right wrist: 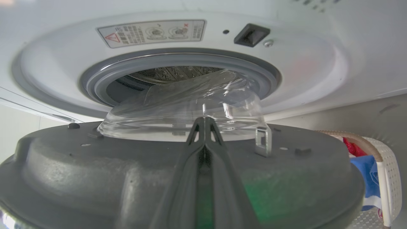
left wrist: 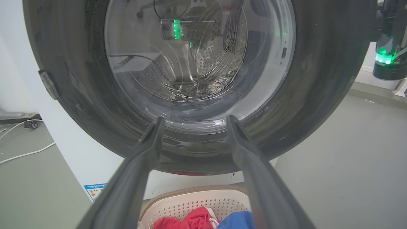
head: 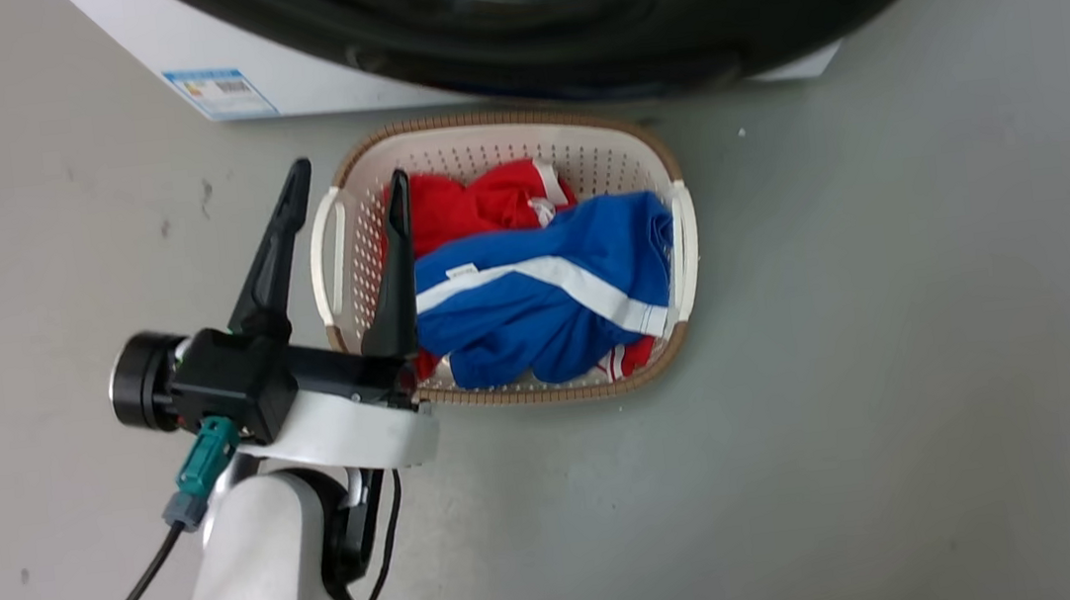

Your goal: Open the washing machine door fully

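The door [right wrist: 95, 178] is partly open. The right pincer [right wrist: 205, 124], clenched on nothing, maybe pushes it and could slip off. The released left pincer [head: 348, 178] could get bumped.

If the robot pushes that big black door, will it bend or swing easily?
Probably stiff: the washing machine door looks like a thick moulded disc around a glass bowl. It should swing rather than slide, since it stands off the grey-ringed opening. Its glossy front may be slippery.
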`<state>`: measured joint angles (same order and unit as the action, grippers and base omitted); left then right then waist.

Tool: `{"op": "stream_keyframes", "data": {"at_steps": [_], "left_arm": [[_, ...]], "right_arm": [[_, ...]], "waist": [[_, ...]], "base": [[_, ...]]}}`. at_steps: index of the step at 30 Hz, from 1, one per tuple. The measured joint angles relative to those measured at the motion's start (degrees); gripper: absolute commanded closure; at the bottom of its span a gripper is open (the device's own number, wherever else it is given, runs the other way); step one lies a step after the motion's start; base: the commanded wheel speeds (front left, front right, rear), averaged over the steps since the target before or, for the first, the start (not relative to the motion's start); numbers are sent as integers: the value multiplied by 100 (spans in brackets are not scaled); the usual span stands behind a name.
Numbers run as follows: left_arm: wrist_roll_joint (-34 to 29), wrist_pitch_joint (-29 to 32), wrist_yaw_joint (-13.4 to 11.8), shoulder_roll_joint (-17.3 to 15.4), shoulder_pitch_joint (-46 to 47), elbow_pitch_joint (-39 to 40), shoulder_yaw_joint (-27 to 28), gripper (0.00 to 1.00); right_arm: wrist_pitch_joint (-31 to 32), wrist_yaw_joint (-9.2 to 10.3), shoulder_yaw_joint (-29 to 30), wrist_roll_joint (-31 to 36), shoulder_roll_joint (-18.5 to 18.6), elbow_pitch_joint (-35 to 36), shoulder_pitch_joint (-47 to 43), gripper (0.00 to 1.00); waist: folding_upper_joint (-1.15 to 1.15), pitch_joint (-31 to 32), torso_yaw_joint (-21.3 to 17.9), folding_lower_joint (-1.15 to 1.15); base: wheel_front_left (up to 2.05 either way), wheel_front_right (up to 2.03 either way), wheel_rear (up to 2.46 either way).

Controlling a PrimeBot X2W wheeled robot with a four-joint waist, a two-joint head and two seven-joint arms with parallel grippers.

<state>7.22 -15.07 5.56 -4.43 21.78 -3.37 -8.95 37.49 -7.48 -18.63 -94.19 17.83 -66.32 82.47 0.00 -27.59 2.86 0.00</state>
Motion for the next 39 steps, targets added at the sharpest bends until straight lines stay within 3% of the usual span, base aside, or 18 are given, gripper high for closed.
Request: {"op": "stream_keyframes", "data": {"at_steps": [22, 39], "left_arm": [[-57, 0, -2, 13, -1336, -445, -37, 0], [8, 0, -60, 53, -1683, -494, -143, 0]], "right_arm": [[533, 0, -187, -333, -297, 1751, -3115, 100], [519, 0, -756, -732, -840, 2696, -4325, 100]], "waist": [[0, 1691, -55, -1], [0, 2311, 264, -2]], "base": [[0, 0, 0], [0, 0, 0]]}}
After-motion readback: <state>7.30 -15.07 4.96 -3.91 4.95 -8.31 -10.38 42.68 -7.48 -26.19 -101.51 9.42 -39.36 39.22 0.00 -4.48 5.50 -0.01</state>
